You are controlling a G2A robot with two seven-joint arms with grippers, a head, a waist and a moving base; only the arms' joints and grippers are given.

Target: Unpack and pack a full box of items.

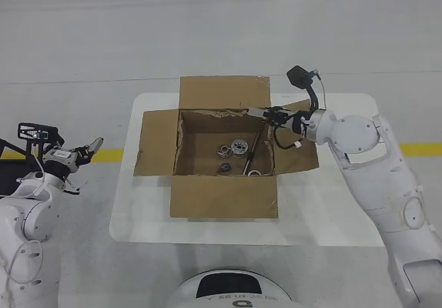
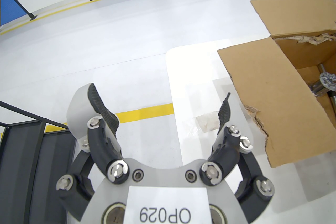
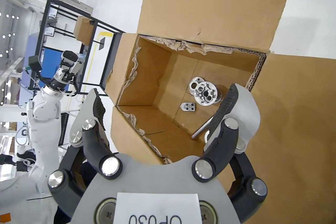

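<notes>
Desk: the white desk (image 1: 321, 215) carries one open cardboard box (image 1: 222, 197), all four flaps folded out flat.
Box contents: on the floor of the box lie a flanged metal hub (image 3: 204, 92), a small drilled block (image 3: 188, 106) just beside it, and a steel rod (image 3: 202, 128) towards the right wall; most of the box floor is bare.
Handling: the metal parts look heavy for their size, rigid, smooth and likely slippery. The rod may roll if nudged.
Where to hold: probably the hub across its narrow waist between the flanges, the rod across its middle, and the block on its flat sides.
Box itself: light, with torn, soft inner edges, so it would shift if pushed.
Right gripper: the right gripper (image 3: 164, 92) hangs over the box's far right corner, spread wide, nothing between its pads, aimed mostly sideways, leftward across the box.
Left gripper: the left gripper (image 2: 159, 90) is off the desk's left side, spread wide and empty, well apart from the box.
</notes>
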